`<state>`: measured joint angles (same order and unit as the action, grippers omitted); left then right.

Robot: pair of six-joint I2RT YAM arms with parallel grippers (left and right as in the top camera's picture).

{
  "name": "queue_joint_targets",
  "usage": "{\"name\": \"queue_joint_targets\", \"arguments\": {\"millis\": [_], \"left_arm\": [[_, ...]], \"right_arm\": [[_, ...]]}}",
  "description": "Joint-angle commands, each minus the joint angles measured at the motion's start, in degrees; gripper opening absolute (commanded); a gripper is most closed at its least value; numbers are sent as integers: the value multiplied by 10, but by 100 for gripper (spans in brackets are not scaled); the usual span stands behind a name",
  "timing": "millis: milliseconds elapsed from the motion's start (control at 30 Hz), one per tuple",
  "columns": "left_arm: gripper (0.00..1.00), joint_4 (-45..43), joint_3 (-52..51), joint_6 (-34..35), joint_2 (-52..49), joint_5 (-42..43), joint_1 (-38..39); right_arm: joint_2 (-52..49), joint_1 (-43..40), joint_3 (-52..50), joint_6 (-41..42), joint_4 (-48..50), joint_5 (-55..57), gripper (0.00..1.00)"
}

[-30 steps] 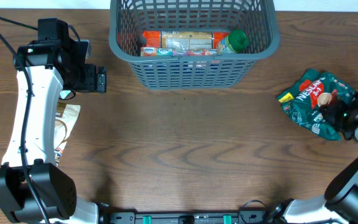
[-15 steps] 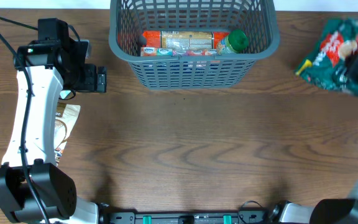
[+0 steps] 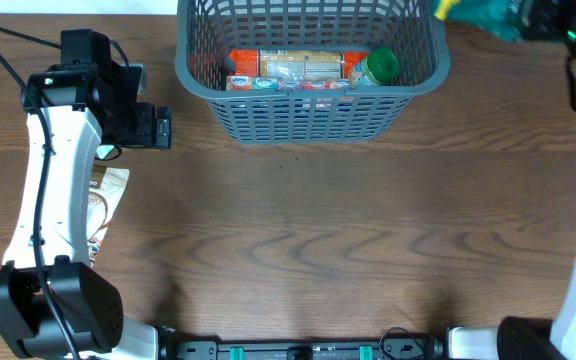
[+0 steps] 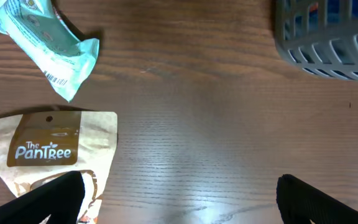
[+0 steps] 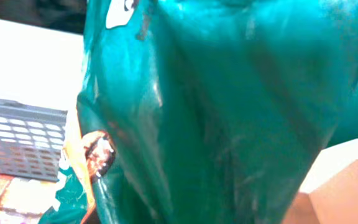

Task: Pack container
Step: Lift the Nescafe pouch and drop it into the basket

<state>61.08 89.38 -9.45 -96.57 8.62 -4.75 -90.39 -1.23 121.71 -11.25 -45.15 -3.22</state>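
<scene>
1. Grey lattice basket (image 3: 308, 115) stands on the wood table (image 3: 298, 240) at the far middle. Snack packs (image 3: 303, 68) lie in a row on its floor.
2. At the far right edge of the overhead view, the right gripper (image 3: 546, 14) is just beside the basket's right rim, jaws clamped together on a green bag (image 3: 480, 10).
3. Seen from overhead, the bag's yellow tip reaches the basket's right rim. How high it hangs above the rim cannot be told.
4. From the right wrist, the bag fills nearly the whole frame, with a patch of the basket's lattice showing below it at lower left.
5. To the left of the basket and well apart from it, the left gripper (image 3: 160, 128) has its jaws spread wide over bare wood.
6. A tan pouch (image 4: 48, 149) and a pale teal packet (image 4: 48, 43) lie on the table near the left gripper, well apart from the basket.
</scene>
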Motion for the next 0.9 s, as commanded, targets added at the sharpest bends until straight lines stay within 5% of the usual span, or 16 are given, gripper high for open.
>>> {"name": "queue_joint_targets", "arguments": {"millis": [0,267,867], "left_arm": [[99,1,-1,-10,12,2,2],[99,1,-1,-9,12,2,2],[99,1,-1,-9,12,2,2]], "right_arm": [[-40,58,16,-89,45,-35,1],[-154,144,16,-103,117,-35,1],[-325,165,16,-100,16,-28,1]]}}
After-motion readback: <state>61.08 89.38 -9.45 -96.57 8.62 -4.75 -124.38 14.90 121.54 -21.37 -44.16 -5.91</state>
